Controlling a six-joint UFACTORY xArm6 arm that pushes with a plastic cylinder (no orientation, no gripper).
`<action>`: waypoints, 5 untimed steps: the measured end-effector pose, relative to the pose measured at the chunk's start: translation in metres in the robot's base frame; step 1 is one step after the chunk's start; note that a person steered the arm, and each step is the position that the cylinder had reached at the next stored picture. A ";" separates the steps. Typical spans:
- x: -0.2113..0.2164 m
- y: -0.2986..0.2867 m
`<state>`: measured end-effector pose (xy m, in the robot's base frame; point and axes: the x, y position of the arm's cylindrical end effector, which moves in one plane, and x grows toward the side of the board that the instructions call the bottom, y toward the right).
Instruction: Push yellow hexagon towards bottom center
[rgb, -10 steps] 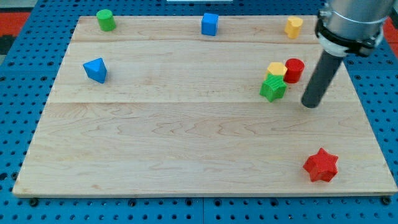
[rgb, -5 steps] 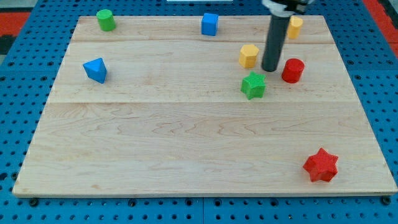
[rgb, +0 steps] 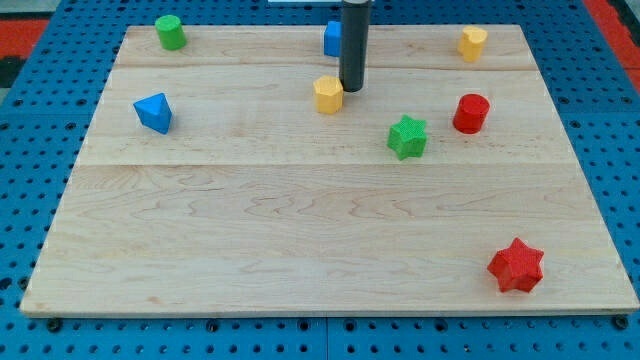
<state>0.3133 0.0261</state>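
The yellow hexagon (rgb: 328, 95) lies on the wooden board (rgb: 300, 230), in the upper middle of the view. My tip (rgb: 351, 88) stands just to its right and slightly above, touching or nearly touching it. The rod rises straight up out of the view's top and hides part of the blue cube (rgb: 332, 38) behind it.
A green star (rgb: 407, 136) lies right of and below the hexagon. A red cylinder (rgb: 470, 113) and a yellow heart (rgb: 473, 43) are at the upper right. A red star (rgb: 516, 265) is at the lower right. A blue pyramid (rgb: 153, 112) and a green cylinder (rgb: 169, 32) are on the left.
My tip swept left across the upper board, pushing the yellow hexagon left, away from the green star and red cylinder. The green star shifted left earlier, then stayed.
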 end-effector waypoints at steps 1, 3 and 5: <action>0.019 -0.035; 0.092 -0.094; 0.079 -0.152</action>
<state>0.3928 -0.1260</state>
